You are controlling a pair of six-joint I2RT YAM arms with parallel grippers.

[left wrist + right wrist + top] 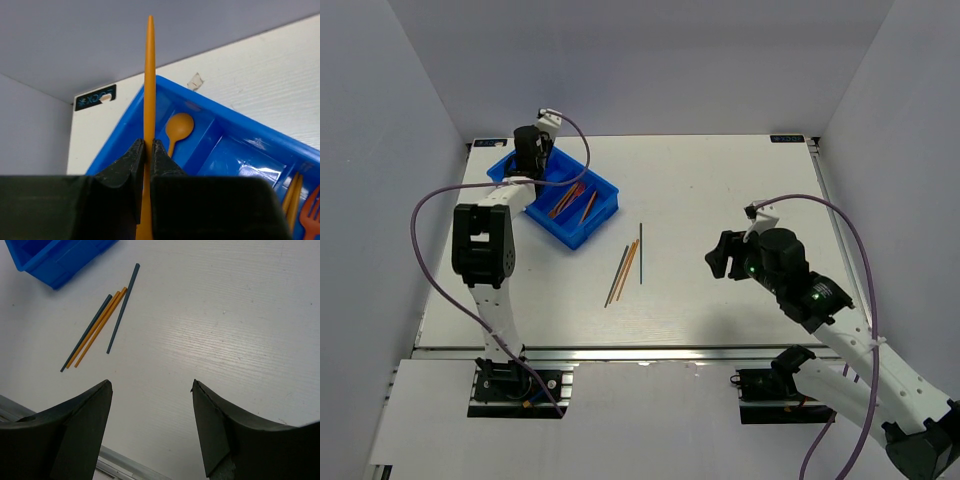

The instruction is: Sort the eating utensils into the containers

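Pinching a thin orange utensil (149,75) upright between pressed-together jaws, the left gripper (147,150) is held above the blue tray (120,132), presumably for release into a compartment. The right gripper (150,385) is held spread, with the loose sticks (100,325) lying ahead of its jaws, seemingly for collection.

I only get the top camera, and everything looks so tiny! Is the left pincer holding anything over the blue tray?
Observer: Yes. The left pincer is shut on a thin orange stick that ends in a point.
Operator: Is there a spoon in the tray?
Observer: Yes, an orange spoon lies in one compartment of the tray.
Operator: What about the right pincer?
Observer: The right pincer is open, with nothing between its fingers.
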